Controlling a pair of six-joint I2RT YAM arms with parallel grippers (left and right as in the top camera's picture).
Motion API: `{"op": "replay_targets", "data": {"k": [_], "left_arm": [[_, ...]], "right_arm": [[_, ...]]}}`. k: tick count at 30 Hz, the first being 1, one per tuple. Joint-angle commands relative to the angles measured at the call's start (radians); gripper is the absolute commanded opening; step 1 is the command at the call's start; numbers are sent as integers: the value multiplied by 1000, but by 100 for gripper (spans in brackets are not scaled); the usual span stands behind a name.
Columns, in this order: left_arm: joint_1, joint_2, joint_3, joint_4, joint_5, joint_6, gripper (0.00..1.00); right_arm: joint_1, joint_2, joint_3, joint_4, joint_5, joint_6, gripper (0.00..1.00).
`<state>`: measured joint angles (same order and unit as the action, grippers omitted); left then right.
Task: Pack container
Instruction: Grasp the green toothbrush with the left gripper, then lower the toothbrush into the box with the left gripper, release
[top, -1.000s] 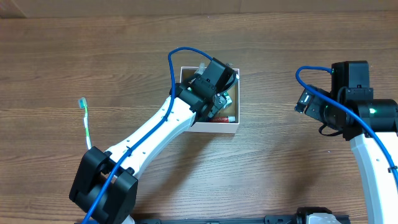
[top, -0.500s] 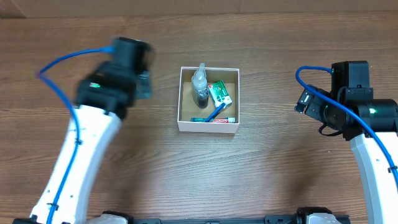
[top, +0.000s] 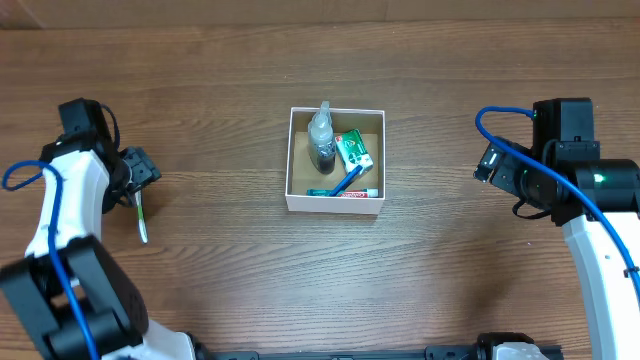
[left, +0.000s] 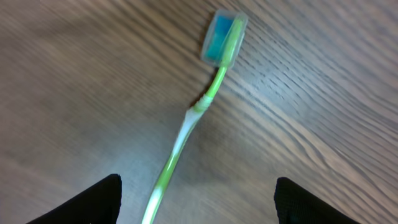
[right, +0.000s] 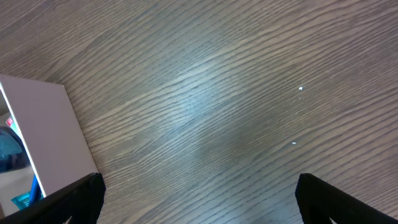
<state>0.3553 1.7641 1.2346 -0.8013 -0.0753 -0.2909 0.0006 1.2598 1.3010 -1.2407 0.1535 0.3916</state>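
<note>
At the far left of the wooden table (top: 200, 80), the left gripper (top: 135, 178) hangs over a green-handled toothbrush (left: 189, 121), the one loose item lying well apart from the container (top: 334, 204). The left wrist view shows why the arm is placed there. The brush lies flat on the wood between the two dark fingers, its capped blue head pointing away from the camera, and the jaws are spread wide on either side of the handle, gripping nothing. That looks like the line-up for a pick, so the step in hand is probably fetching the brush for packing.

The right gripper (right: 199, 186) waits off to the right of the box, its jaws also spread and empty over bare wood. One white wall of the box shows at the left edge of its view. Judging by that pose, it is simply parked out of the way.

The container sits at the middle of the table, a small square shallow box with white walls and rim, a brown floor and no lid. Inside it a clear pump bottle (top: 321, 138) lies at the far left, a green packet (top: 353, 150) sits just to its right, and a toothpaste tube (top: 345, 193) lies along the near wall. The task seems mostly done.
</note>
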Motion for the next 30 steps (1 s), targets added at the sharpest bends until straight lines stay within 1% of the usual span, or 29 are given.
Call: {"op": "replay_targets", "data": {"k": [1,6,15,17,18,21,22,24,25,27,30], "left_arm": [[5,82,-5,35,21,61,77],[5,157,-5,51,22,78,77],[5,226,-5,55,24,112,78],[5,227,-5,58,24,112,78],[5,227,-5,58,24,112,76],[5,227,-5,58,24,112,62],[5,227,-5,58,24,112,52],[5,227,-5,58,24,112,24],[5,227,-5,58,24,112,18],[5,227,-5,58,24,112,15],[5,227,-5,56,25,111,7]], "right_arm": [[-2,-2,-4,5,2,-3,100],[-2,-2,-4,5,2,-3,100],[-2,-2,-4,5,2,-3,100],[-2,-2,-4,5,2,-3,100],[-2,-2,-4,5,2,-3,100],[-2,-2,-4,5,3,-3,100],[-2,-2,-4,5,2,-3,100],[-2,-2,-4,6,3,-3,100],[-2,-2,-4,5,3,-3,100],[-2,-2,-4,5,2,-3,100],[-2,-2,-4,6,2,-3,100]]}}
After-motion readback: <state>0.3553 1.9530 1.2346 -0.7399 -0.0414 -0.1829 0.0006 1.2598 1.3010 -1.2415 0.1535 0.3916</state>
